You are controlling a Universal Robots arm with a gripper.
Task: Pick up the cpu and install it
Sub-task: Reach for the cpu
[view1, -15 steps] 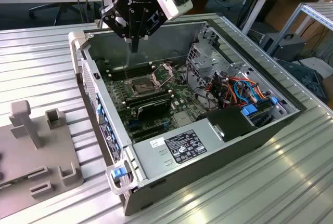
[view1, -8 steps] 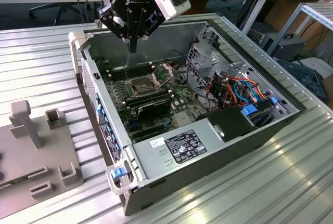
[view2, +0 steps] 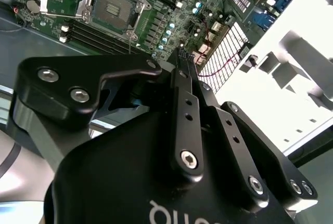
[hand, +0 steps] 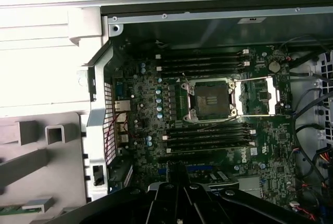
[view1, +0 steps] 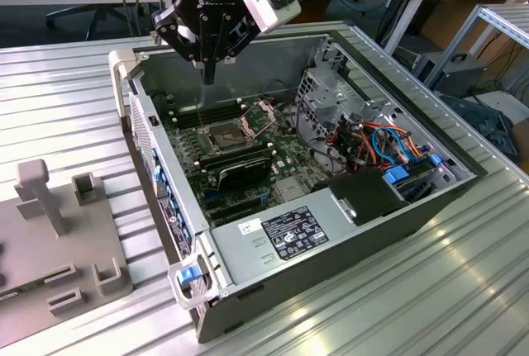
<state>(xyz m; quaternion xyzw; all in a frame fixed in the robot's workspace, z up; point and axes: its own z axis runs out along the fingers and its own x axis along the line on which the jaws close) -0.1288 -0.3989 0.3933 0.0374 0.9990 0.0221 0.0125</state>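
Gripper hangs over the open computer case, near the case's far edge in the exterior view, fingertips pointing down at the motherboard. Jaws drawn narrow, tips almost together; whether anything sits between them, cannot tell. Cpu position: cannot tell. Cpu socket lies near the middle of the motherboard, showing a dark contact field, with its hinged metal frame swung open beside it. Memory sticks run along both sides of the socket. Case rests on the ribbed metal tabletop. Grey fixture block sits toward the tabletop's edge on the exterior view's left.
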